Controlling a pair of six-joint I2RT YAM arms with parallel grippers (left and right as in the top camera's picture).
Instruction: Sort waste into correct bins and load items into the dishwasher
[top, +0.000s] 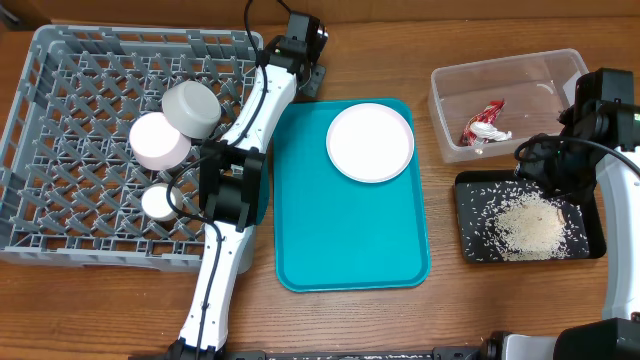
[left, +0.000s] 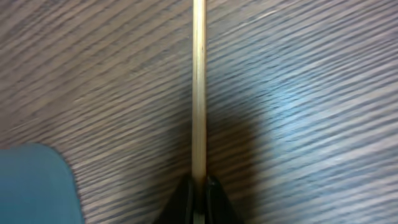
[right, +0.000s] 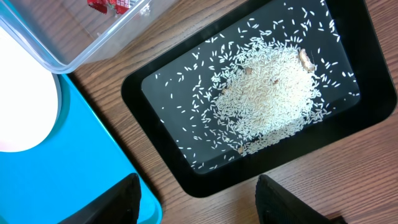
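Fingers (left: 180, 202) of the left gripper (left: 198, 186) are pinched tight on a thin wooden chopstick (left: 199, 93), which runs straight up the middle of the left wrist frame above the blurred wood-grain table (left: 311, 124); a rounded corner of the teal serving tray (left: 31, 180) sits at the lower left. At the bottom edge of the right wrist frame, the right gripper (right: 198, 186) has its two dark fingers (right: 121, 202) spread wide with nothing between them, over the near corner of the shallow black tray (right: 132, 96). White rice grains (right: 267, 93) lie in that tray, heaped near its middle and scattered thinly around. In the overhead frame the crumpled red-and-white snack wrapper (top: 485, 124) lies inside the clear plastic tub (top: 500, 70) at upper right, just above the black tray. The white round plate (top: 370, 141) rests on the upper right part of the teal tray at centre. At left, the grey dish rack (top: 70, 120) holds the grey bowl (top: 193, 108), the pale pink bowl (top: 160, 142) touching it, and the small white cup (top: 158, 202) below them.
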